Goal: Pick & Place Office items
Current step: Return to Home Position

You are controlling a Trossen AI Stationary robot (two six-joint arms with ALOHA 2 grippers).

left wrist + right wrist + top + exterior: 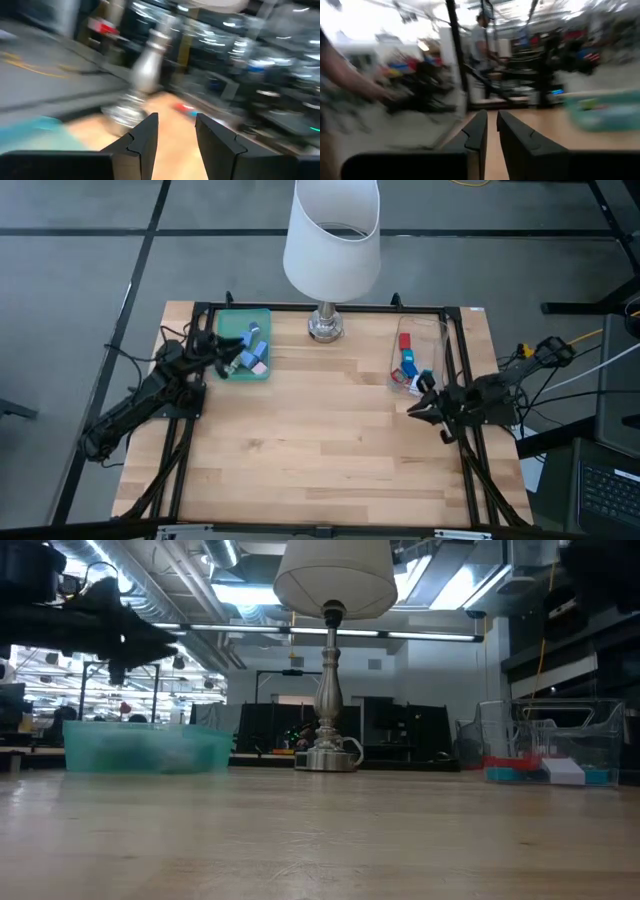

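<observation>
High view shows the office items sorted into two lots, with none loose on the table (320, 460): one cluster (252, 352) lies in the green tray (238, 318), the red, blue and white pieces (407, 362) in the clear bin (432, 338). The left gripper (228, 355) hangs high over the tray, its fingers (145, 142) apart and empty. The right gripper (422, 402) sits just beside the bin's near wall, its fingers (479, 137) drawn almost together on nothing. Sorting looks finished, so the danger lies in the retreat. A low pull-back by the left arm could hook the tray's rim and drag or tip it; a careless swing by the right arm could nudge the light bin and scatter its pieces. Lifting clear before moving away seems safest.
</observation>
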